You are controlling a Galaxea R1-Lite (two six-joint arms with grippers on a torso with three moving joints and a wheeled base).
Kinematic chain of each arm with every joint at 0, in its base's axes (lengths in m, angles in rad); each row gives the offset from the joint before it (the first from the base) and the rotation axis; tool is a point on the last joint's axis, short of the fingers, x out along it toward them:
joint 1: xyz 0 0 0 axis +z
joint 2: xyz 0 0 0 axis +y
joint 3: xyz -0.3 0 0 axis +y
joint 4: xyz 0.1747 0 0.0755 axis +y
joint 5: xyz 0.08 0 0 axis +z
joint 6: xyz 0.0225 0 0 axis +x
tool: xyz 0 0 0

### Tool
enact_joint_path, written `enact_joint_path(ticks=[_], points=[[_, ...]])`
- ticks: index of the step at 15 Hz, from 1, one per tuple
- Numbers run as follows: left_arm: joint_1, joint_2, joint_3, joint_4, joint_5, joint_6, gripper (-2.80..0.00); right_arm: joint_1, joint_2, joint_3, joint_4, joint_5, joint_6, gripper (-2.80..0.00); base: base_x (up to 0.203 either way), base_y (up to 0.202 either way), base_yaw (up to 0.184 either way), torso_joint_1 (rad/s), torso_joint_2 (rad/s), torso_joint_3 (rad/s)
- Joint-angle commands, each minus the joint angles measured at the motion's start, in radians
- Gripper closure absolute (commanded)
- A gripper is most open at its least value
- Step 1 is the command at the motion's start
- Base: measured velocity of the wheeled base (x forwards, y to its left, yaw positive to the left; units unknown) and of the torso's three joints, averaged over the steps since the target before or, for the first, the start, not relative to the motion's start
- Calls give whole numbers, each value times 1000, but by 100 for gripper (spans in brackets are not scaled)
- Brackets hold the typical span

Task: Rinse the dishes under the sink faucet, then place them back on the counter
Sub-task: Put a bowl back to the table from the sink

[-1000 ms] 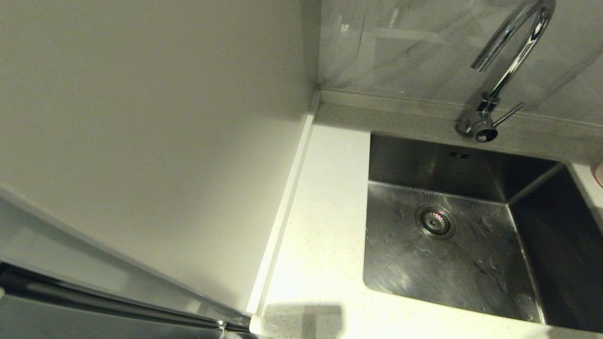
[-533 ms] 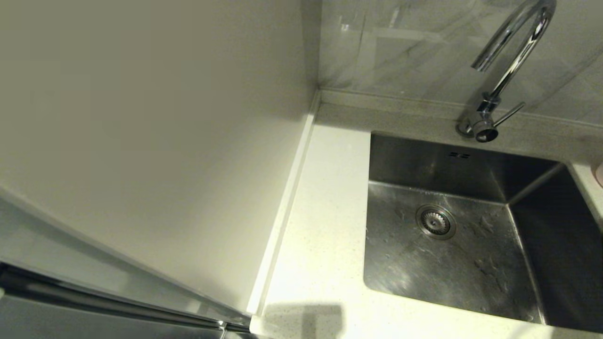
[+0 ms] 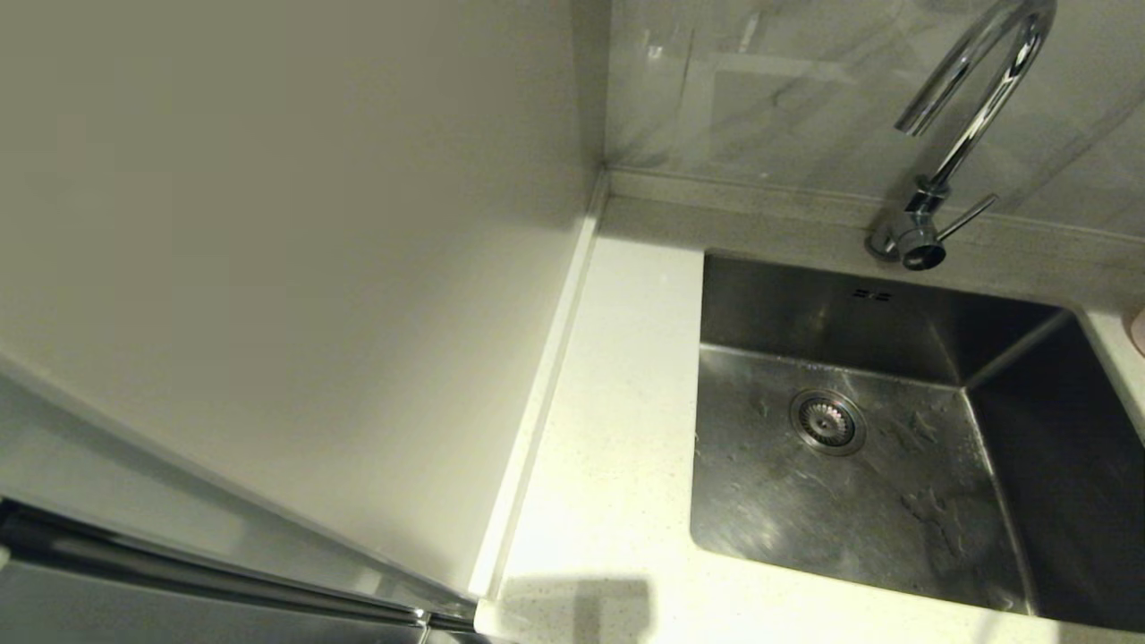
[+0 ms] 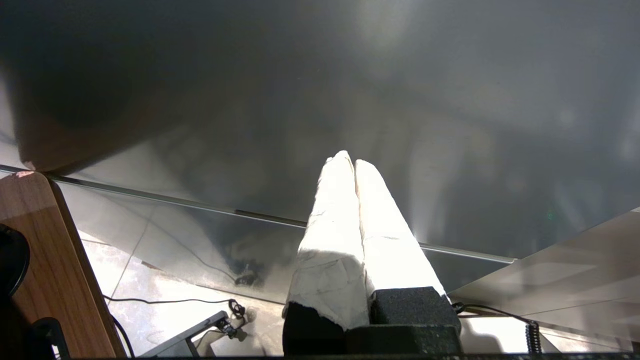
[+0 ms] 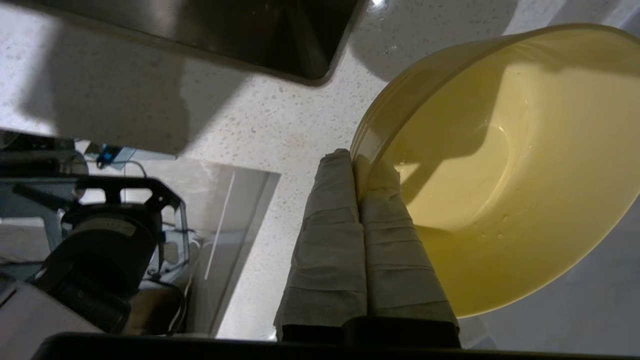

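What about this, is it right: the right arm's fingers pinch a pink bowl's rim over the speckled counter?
No: the bowl is yellow-green, not pink, as the right wrist view shows. The right arm's fingers pinch its rim over the counter.

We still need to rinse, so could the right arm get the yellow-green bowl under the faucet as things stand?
Probably yes: the right gripper already pinches the yellow-green bowl by its rim, and the sink under the faucet looks free.

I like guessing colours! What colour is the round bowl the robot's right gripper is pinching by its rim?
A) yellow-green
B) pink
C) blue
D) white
A: in the right wrist view the right gripper is shut on the rim of a round yellow-green plastic bowl, held above the white speckled stone counter.
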Motion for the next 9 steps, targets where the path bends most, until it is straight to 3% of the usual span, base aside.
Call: enact_joint_path(ticks=[1,9], points=[[0,0,3,0,0,0,0,-3,14,59,-74,-3,5,0,0,0,0,0,0,0],[0,0,3,0,0,0,0,-43,132,129,-253,-11,0,0,0,0,0,0,0,0]])
